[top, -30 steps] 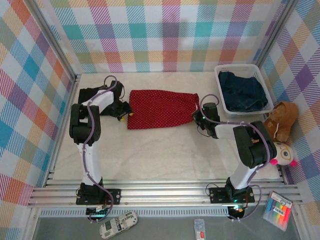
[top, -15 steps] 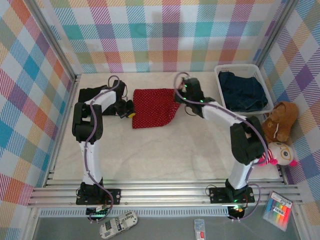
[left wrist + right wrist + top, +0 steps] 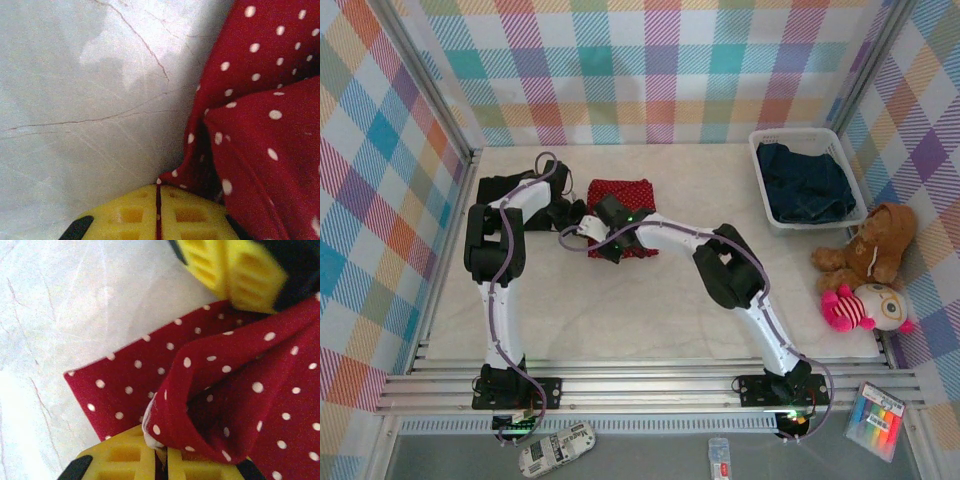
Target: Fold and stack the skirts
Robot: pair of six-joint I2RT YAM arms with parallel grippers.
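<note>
1. Red polka-dot skirt (image 3: 625,192) lies doubled over on the counter (image 3: 620,310), left of centre and toward the far side.
2. My left hand (image 3: 158,216) is clamped on its left edge.
3. My right hand (image 3: 161,460), with its arm stretched across the counter, is clamped on the folded-over edge just beside the left one.
4. The cloth spreads rightward from both hands, so I judge letting go comes next. My right arm is the nearer one.
</note>
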